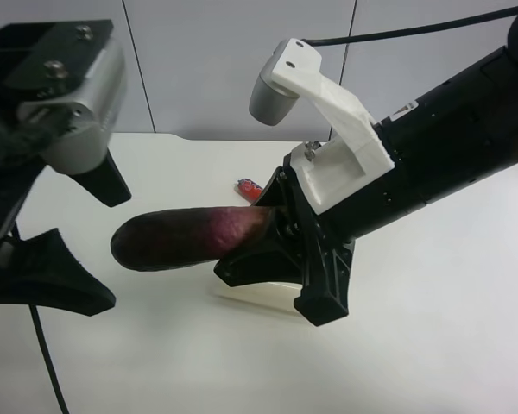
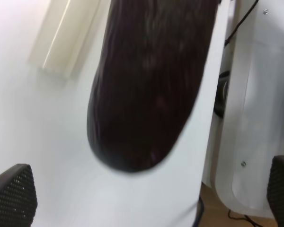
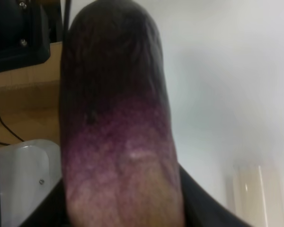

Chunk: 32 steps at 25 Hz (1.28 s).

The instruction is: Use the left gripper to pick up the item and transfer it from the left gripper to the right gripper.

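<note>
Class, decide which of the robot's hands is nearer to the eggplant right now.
Right. The right hand grips the eggplant at its pale end. The left hand is open just beyond the dark end, not touching it.

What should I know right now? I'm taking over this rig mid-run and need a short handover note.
The left gripper is open, standing either side of the eggplant at its dark end, not touching it.
The right gripper is shut on the eggplant's pale end and holds it roughly level in the air.
Done: pickup and handover look complete, since only the right gripper carries it.
Left: probably just back the left gripper clear.
</note>
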Available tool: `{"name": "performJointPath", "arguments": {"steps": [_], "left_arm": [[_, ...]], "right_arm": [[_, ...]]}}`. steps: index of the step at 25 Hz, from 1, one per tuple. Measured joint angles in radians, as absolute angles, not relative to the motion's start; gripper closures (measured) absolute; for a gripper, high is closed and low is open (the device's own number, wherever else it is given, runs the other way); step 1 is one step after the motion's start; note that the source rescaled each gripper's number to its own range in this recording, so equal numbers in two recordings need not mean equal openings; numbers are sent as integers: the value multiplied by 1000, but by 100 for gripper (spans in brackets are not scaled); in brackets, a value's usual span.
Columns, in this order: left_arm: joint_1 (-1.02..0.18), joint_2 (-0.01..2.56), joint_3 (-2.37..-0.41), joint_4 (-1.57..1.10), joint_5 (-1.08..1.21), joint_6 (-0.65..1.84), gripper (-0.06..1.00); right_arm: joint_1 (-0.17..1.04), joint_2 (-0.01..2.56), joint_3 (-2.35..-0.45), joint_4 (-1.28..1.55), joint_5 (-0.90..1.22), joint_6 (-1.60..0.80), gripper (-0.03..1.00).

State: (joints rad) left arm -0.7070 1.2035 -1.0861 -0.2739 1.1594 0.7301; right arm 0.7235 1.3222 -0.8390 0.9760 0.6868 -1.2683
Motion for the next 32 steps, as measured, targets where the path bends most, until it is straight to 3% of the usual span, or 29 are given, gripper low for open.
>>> {"name": "performJointPath", "arguments": {"steps": [9, 22, 32], "left_arm": [[-707, 955, -1076, -143, 1206, 460, -4], [-707, 389, -703, -93, 1217, 231, -5], [-707, 88, -569, -97, 1200, 141, -5]], "right_arm": [[724, 1322, -839, 976, 687, -1268, 97], [724, 1322, -839, 976, 687, -1268, 97], [724, 1322, -839, 976, 687, -1268, 97]]}}
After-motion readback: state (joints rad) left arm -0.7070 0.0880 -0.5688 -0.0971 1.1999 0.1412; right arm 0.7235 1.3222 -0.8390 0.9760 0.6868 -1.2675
